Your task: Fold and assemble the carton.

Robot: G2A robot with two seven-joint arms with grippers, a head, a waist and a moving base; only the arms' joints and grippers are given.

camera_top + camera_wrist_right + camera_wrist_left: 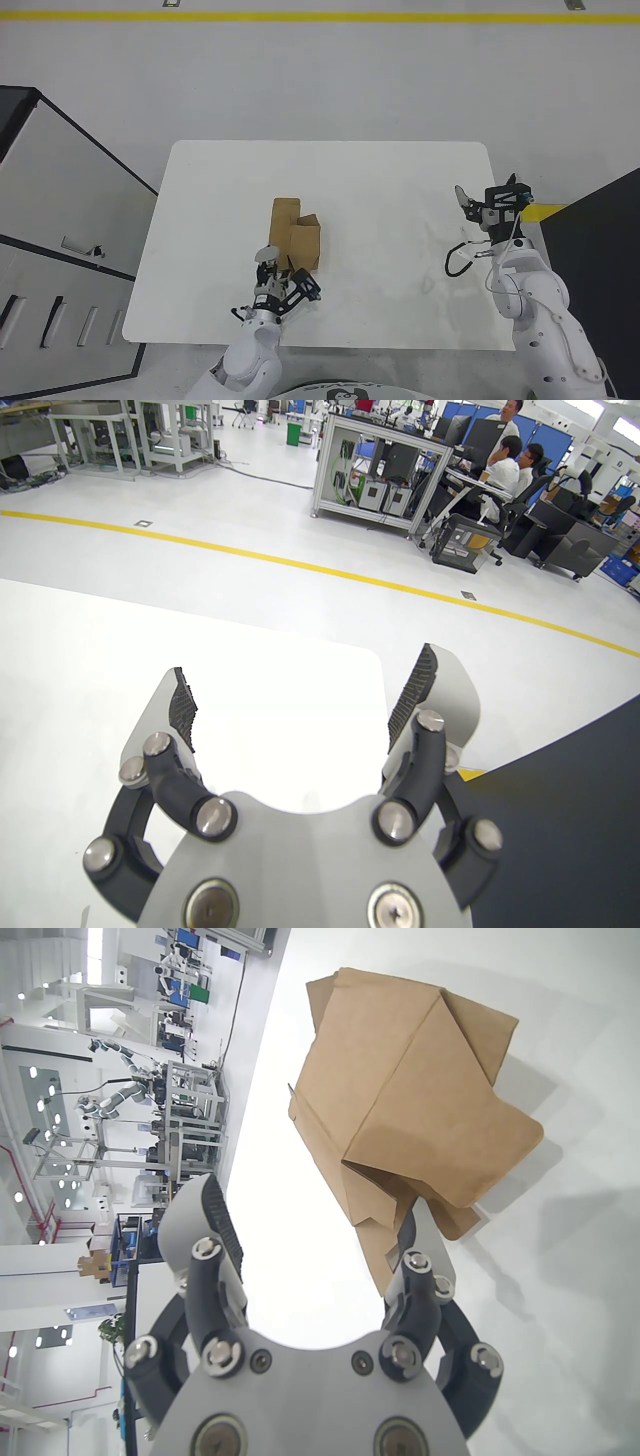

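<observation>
Table: white rectangular tabletop with rounded corners [400, 190], bearing the carton.
Carton: brown cardboard carton [295, 238], partly folded with flaps loose, lying left of the table's middle, toward the robot's edge.
Left gripper [312, 1198]: at the carton's near end, jaws spread wide, one fingertip [417, 1223] against a loose flap, clamping nothing.
Right gripper [302, 667]: over the table's right edge, well apart from the carton, jaws wide, empty.
</observation>
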